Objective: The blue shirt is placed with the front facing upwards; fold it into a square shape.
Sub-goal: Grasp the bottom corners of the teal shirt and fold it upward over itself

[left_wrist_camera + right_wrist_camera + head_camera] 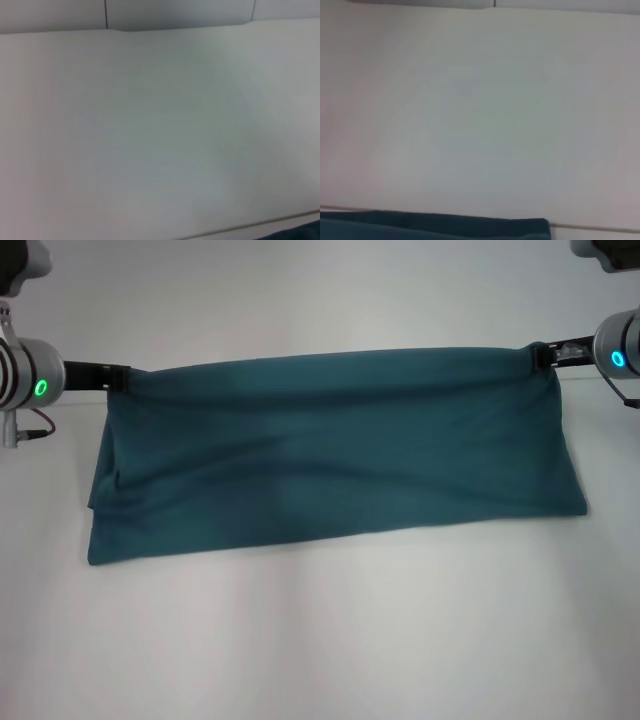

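Observation:
The blue shirt hangs as a wide teal band held up by both upper corners, its lower edge draped toward the white table. My left gripper is shut on the shirt's upper left corner. On the opposite side, my right gripper is shut on the upper right corner. No print or collar shows. A strip of the shirt appears in the right wrist view, and a sliver of the shirt shows in the left wrist view.
The white table top fills both wrist views, with a wall seam beyond its far edge. Nothing else lies on the surface in front of the shirt.

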Available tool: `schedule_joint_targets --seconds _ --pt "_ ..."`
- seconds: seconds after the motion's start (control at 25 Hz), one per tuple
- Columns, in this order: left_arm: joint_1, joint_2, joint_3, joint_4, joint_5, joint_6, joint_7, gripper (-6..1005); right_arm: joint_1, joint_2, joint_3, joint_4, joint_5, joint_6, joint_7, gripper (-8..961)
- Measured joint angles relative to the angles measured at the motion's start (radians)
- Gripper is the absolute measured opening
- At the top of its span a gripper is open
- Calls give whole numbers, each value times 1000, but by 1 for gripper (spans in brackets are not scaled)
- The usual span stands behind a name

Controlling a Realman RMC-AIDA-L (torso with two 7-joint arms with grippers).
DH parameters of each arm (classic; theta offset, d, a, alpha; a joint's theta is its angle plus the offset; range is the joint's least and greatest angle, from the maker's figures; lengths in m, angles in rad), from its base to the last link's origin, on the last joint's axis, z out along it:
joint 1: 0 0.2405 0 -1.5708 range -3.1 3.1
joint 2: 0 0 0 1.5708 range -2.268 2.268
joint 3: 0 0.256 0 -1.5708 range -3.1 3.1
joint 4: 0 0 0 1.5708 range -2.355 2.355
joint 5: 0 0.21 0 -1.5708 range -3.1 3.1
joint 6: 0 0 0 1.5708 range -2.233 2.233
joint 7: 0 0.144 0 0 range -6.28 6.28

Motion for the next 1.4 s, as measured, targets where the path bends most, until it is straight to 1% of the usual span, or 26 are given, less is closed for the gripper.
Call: schedule_joint_targets --seconds 0.4,0.44,0.56,1.08,1.16,1.32,1.4 --pt "-6 -11 1 -11 2 -26 0 19 -3 -1 6 3 0 51 1 44" --pt "-4 -18 2 -10 4 -30 4 18 -3 -1 6 3 0 52 1 44" --pt "0 -24 3 -6 4 -38 12 18 -4 0 6 4 -3 52 1 44" --pt "-8 -35 4 -5 7 -67 25 19 -1 -1 0 19 -6 77 -2 45" --pt "-9 -35 4 -5 7 -68 25 19 6 -3 0 29 -6 83 -5 45" --pt "-10 -34 4 -4 8 -69 19 19 38 -18 0 80 -6 103 -6 45" --pt "-10 -31 3 -3 8 -70 19 19 46 -21 -1 97 -6 111 -6 45"
